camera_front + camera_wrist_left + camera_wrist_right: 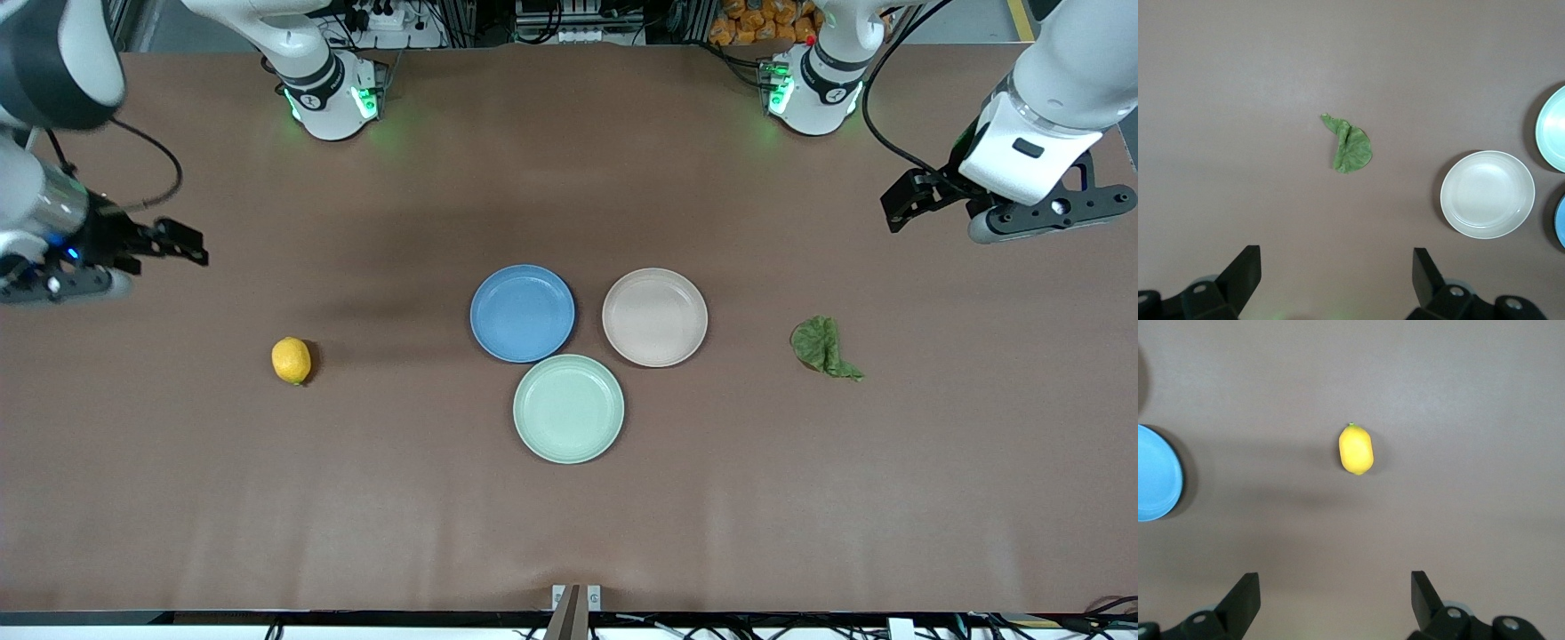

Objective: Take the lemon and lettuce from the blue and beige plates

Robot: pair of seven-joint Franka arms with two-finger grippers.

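Observation:
The lemon (291,360) lies on the bare table toward the right arm's end, apart from the plates; it also shows in the right wrist view (1356,449). The lettuce (825,348) lies on the bare table toward the left arm's end, also in the left wrist view (1350,145). The blue plate (522,313) and the beige plate (655,317) stand side by side mid-table, both empty. My right gripper (182,242) (1335,593) is open and empty, up over bare table at its end. My left gripper (902,209) (1337,270) is open and empty over bare table at its end.
A pale mint-green plate (569,408) stands empty, nearer to the front camera than the other two and touching the blue one. The beige plate (1487,194) shows in the left wrist view, the blue plate's edge (1155,473) in the right wrist view.

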